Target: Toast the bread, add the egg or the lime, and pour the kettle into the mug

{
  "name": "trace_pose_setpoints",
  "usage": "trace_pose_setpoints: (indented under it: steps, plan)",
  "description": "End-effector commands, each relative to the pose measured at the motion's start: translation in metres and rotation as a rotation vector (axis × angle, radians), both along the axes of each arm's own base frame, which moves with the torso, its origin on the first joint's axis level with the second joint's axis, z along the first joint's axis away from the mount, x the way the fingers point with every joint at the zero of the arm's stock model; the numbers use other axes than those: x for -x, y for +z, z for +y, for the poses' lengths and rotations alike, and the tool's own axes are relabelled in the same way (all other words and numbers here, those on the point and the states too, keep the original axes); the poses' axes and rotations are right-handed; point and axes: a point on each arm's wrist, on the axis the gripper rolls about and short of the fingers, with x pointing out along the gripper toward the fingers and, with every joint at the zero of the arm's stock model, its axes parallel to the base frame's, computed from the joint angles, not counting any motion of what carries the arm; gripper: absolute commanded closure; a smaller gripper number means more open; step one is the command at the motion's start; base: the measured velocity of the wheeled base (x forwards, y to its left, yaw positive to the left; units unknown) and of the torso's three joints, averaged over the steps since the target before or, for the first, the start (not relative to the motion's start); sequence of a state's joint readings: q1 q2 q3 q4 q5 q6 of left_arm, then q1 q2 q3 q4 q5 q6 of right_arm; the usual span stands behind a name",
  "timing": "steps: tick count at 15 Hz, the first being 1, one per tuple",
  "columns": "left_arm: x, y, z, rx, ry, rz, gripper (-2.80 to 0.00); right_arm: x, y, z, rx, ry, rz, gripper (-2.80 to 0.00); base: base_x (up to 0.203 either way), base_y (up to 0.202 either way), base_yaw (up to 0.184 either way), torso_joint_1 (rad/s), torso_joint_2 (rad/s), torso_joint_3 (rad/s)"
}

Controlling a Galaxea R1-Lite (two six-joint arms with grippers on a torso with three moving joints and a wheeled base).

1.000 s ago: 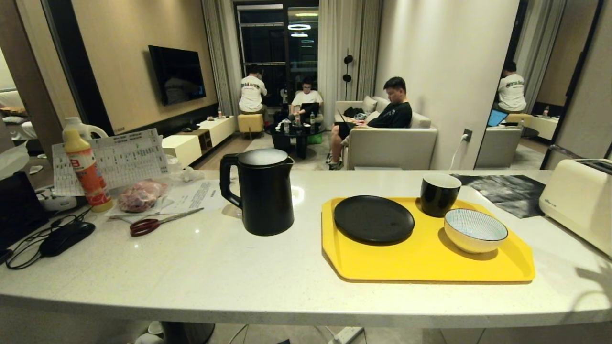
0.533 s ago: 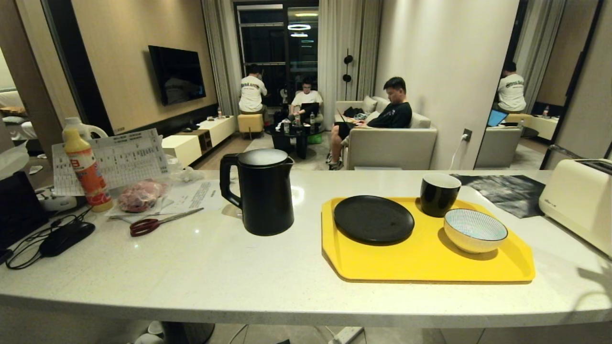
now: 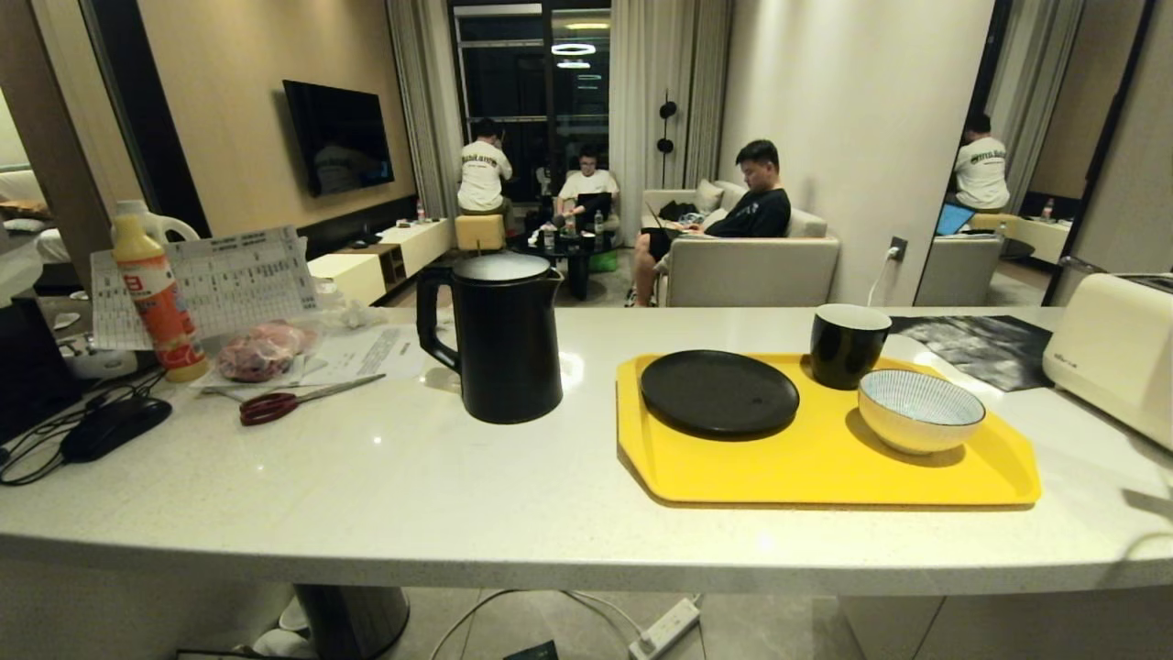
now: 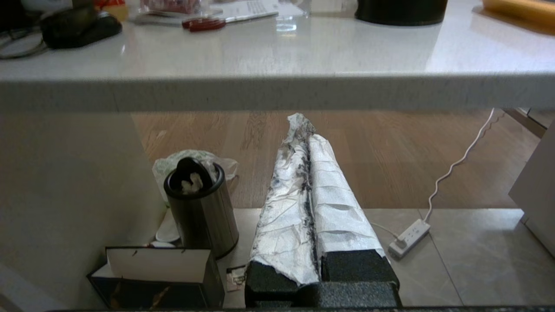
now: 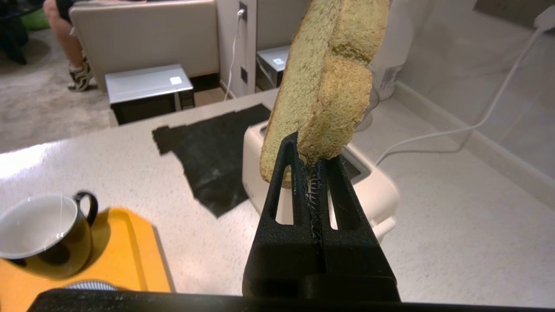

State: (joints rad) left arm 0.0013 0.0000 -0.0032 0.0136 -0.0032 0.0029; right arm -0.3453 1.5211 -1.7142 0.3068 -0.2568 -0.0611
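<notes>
Head view: kettle [image 3: 502, 337] stands on the counter [image 3: 367, 495] at 9 o'clock of the yellow tray [image 3: 825, 467], with the mug [image 3: 846, 345] at the tray's far edge and the toaster [image 3: 1113, 353] at 3 o'clock of it. Left wrist view: left gripper [image 4: 308, 143] hangs below the counter edge, wrapped fingers pressed together, empty. Right wrist view: right gripper [image 5: 313, 167] pinches the bread [image 5: 323, 82] by its lower edge, jaws clamped, slice upright in front of the toaster [image 5: 373, 190].

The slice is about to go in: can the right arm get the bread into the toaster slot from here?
Probably yes: the right tool grips the bread in front of the toaster, nothing between them.
</notes>
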Motion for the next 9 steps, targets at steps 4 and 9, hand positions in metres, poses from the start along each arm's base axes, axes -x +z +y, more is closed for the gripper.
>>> trace_pose_setpoints:
  steps: [4, 9]
  plan:
    - [0.0002, 0.0, 0.0, 0.0, 0.0, -0.004, 0.0, -0.0003, 0.0035, -0.0001, 0.019, 0.001, -0.039, 0.0, 0.0, 0.0, 0.0, -0.13, 0.21, 0.073]
    - [0.0002, 0.0, 0.0, 0.0, 0.0, -0.004, 0.0, 0.0041, 0.0053, -0.0014, 0.028, 0.017, -0.044, 0.0, 0.0, 0.0, 0.0, -0.008, 0.02, 0.006]
